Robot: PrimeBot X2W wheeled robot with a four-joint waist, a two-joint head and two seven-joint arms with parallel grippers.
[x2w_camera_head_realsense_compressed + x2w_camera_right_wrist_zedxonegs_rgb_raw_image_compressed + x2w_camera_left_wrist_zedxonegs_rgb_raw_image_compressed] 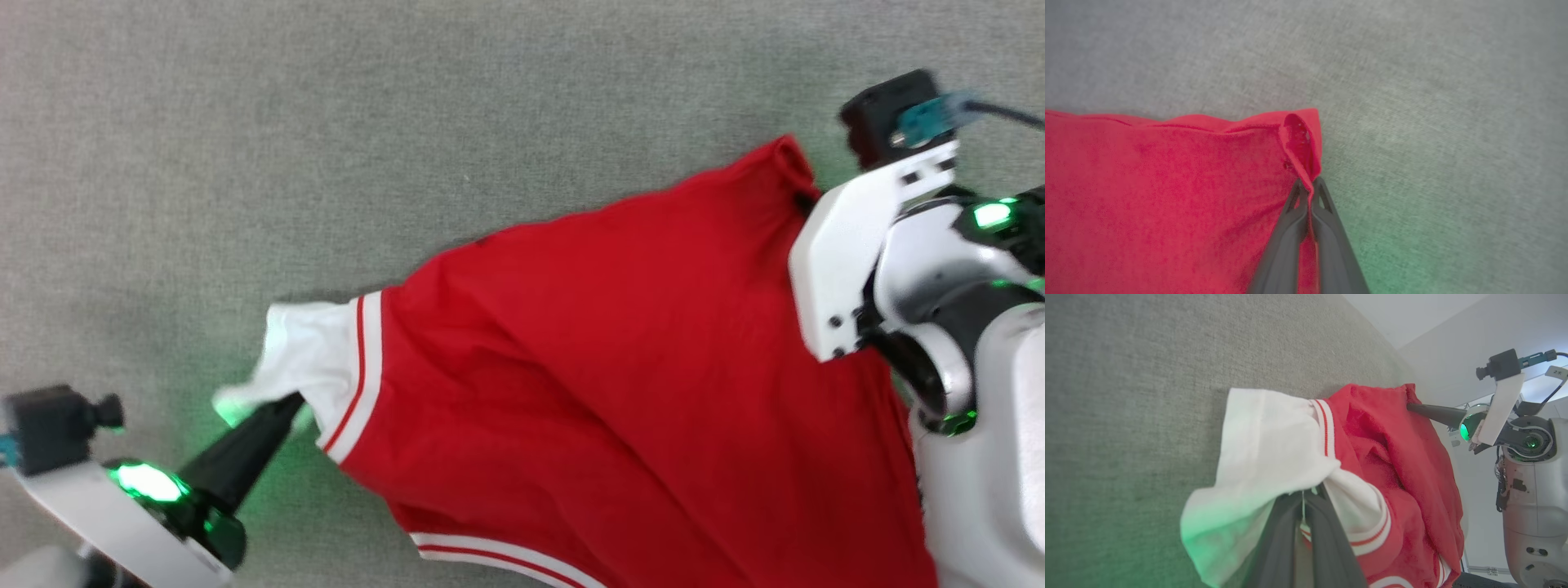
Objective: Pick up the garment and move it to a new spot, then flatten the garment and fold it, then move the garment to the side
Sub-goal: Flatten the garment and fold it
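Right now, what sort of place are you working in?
Likely an indoor test room or lab, though I can't be sure. The garment is on a broad grey carpet-like surface, and plain white walls meet in a corner behind it.

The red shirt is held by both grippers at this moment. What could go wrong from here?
1. The right gripper pinches only a small rolled corner of the shirt; a pull could slip it free.
2. The left gripper holds just the white sleeve, so the sleeve may stretch or slide out.
3. The red cloth between them shows folds, so it may settle wrinkled.
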